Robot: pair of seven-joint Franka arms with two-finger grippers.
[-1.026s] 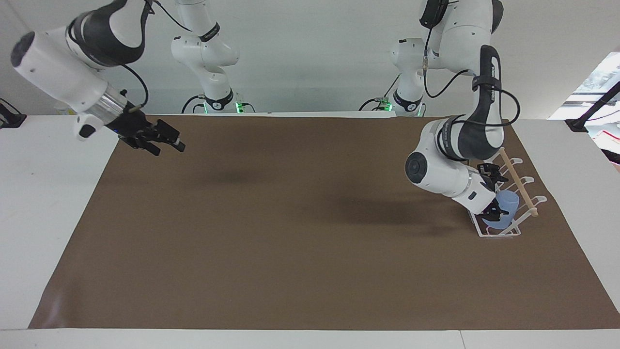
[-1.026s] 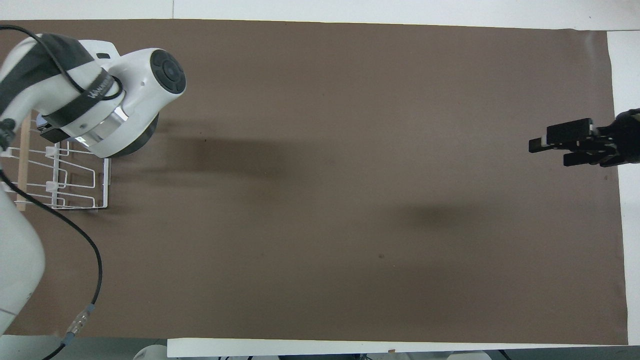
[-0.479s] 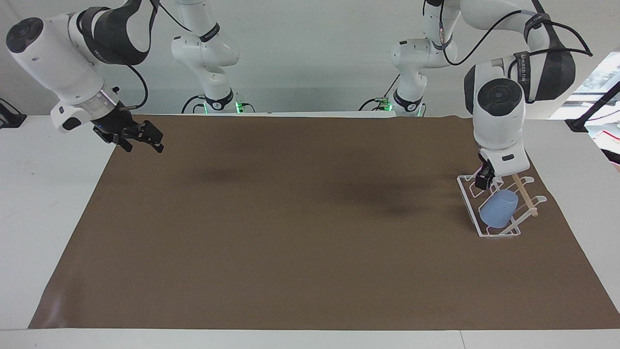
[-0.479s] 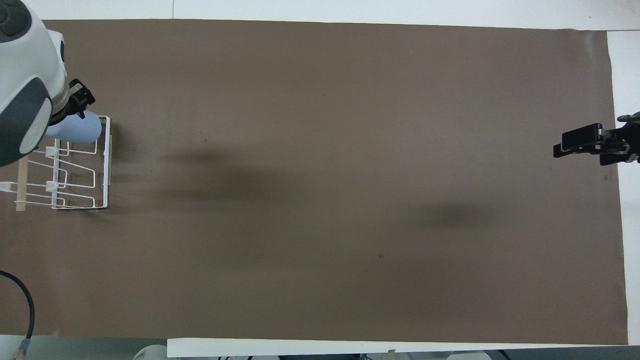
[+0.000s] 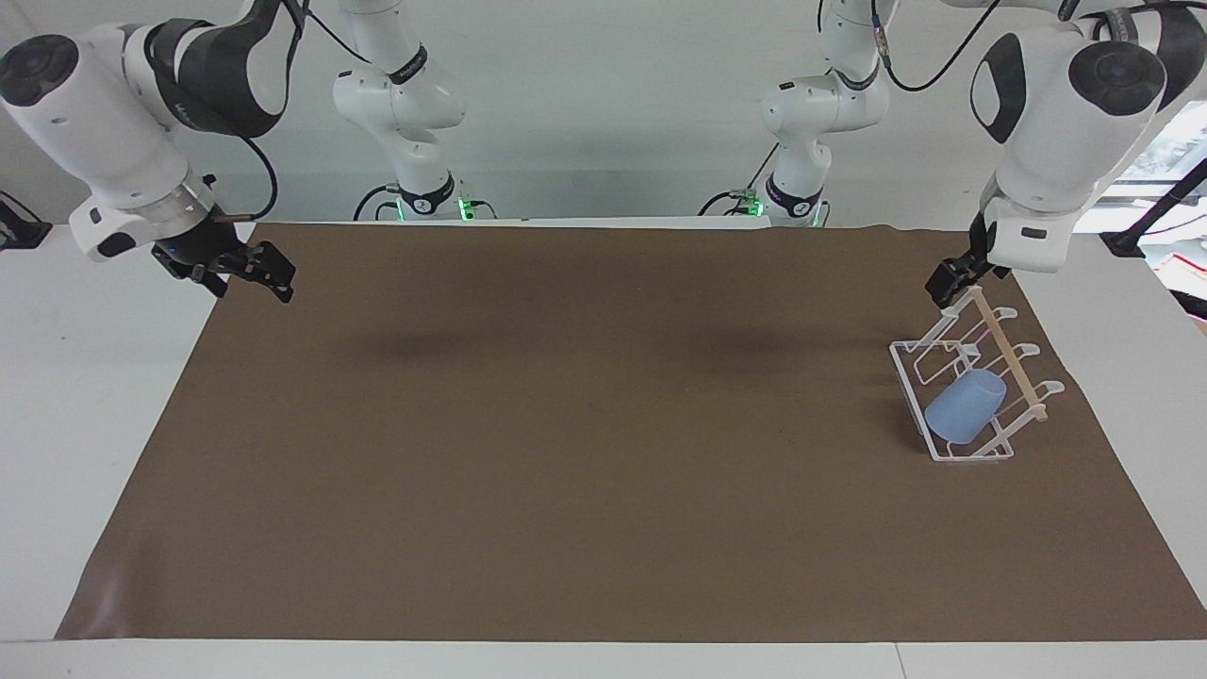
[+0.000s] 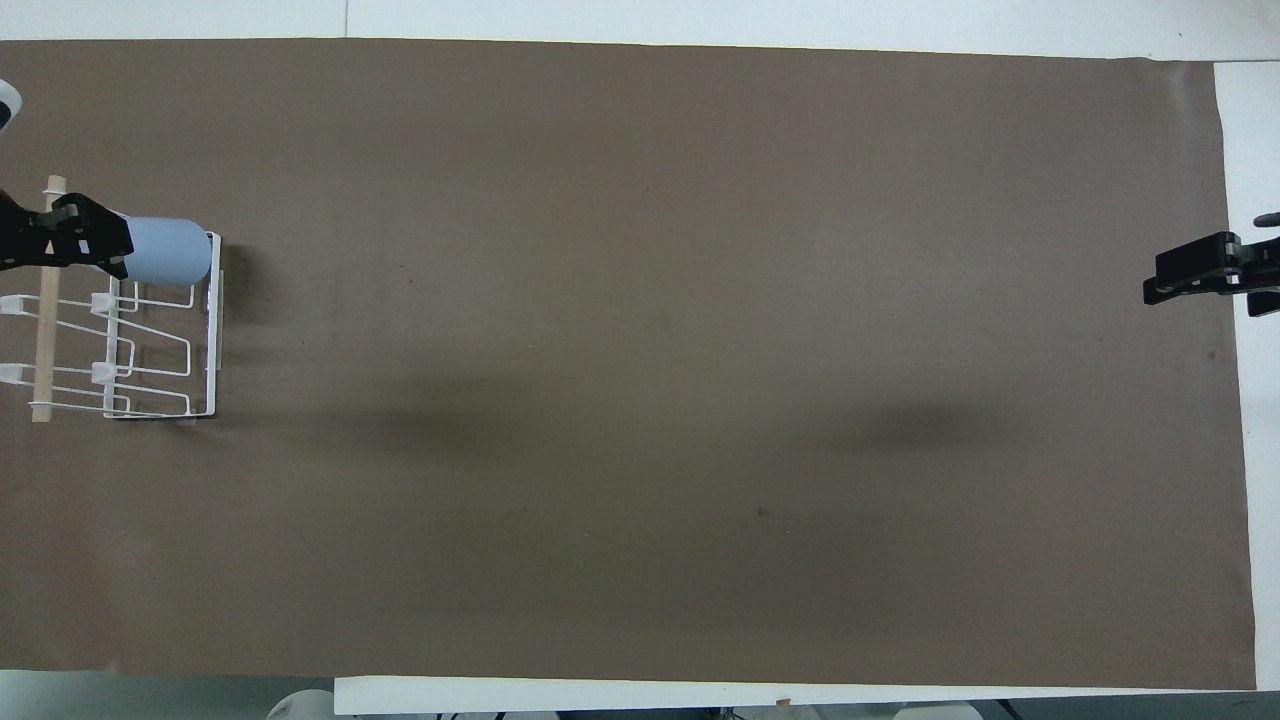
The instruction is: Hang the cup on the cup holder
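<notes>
- Facing view, at its left: the right gripper (image 5: 247,269) hangs over the mat's (image 5: 566,453) edge at the right arm's end, jaws fully open, holding nothing.
- Wide bare mat lies between the two grippers.
- The cup (image 5: 964,405) hangs tilted on a prong of the holder (image 5: 919,407), at the holder's end farther from the robots, at the left arm's end of the table, near the mat's edge.
- The left gripper (image 5: 950,281) is over the holder's end farther from the robots, clear of the cup; whether its jaws are open I cannot tell.
- Half a second ago it sat low, just above the cup; now it is raised. The right gripper has drawn slightly outward.
</notes>
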